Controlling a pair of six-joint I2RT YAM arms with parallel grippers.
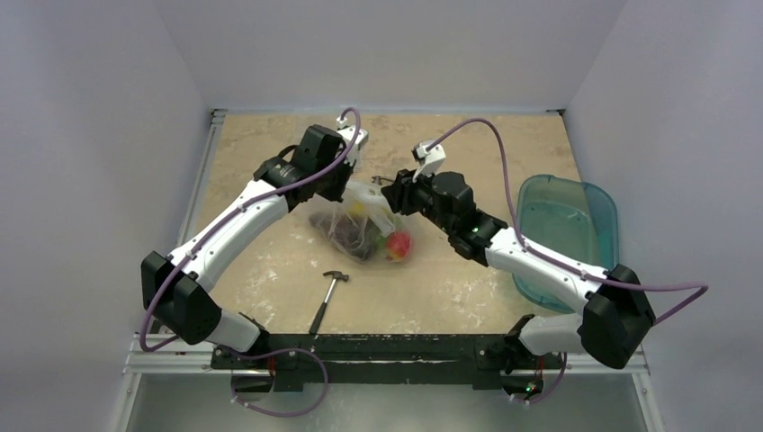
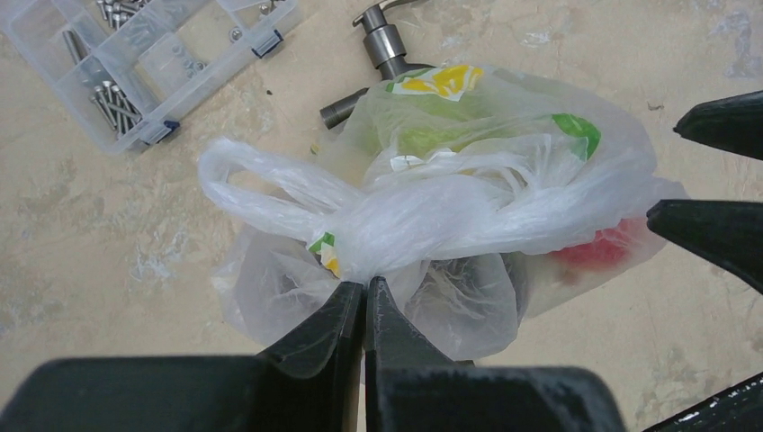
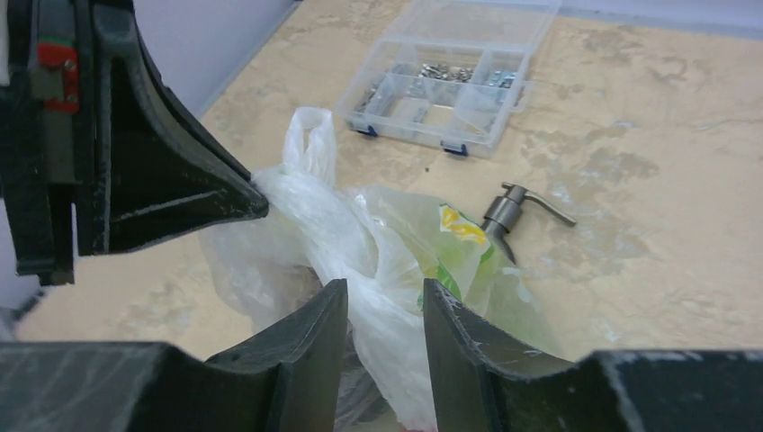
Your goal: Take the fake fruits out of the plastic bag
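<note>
The plastic bag [image 1: 364, 225] lies mid-table with the fake fruits inside: a red fruit [image 1: 398, 245], dark grapes [image 1: 349, 236], and green and yellow shapes near the top. My left gripper [image 1: 346, 193] is shut on a twisted fold of the bag [image 2: 432, 211], its tips pinching the plastic [image 2: 364, 286]. A red fruit [image 2: 594, 252] and green fruit [image 2: 432, 135] show through the film. My right gripper [image 1: 391, 200] is open, its jaws either side of a bunched strand of the bag [image 3: 382, 301] without closing on it. The bag [image 3: 396, 252] fills the middle of that view.
A hammer [image 1: 328, 301] lies in front of the bag. A teal bin [image 1: 605, 209] stands at the right. A clear box of small parts [image 2: 135, 63] [image 3: 450, 90] and a metal pump head [image 2: 382, 45] [image 3: 508, 211] lie just behind the bag.
</note>
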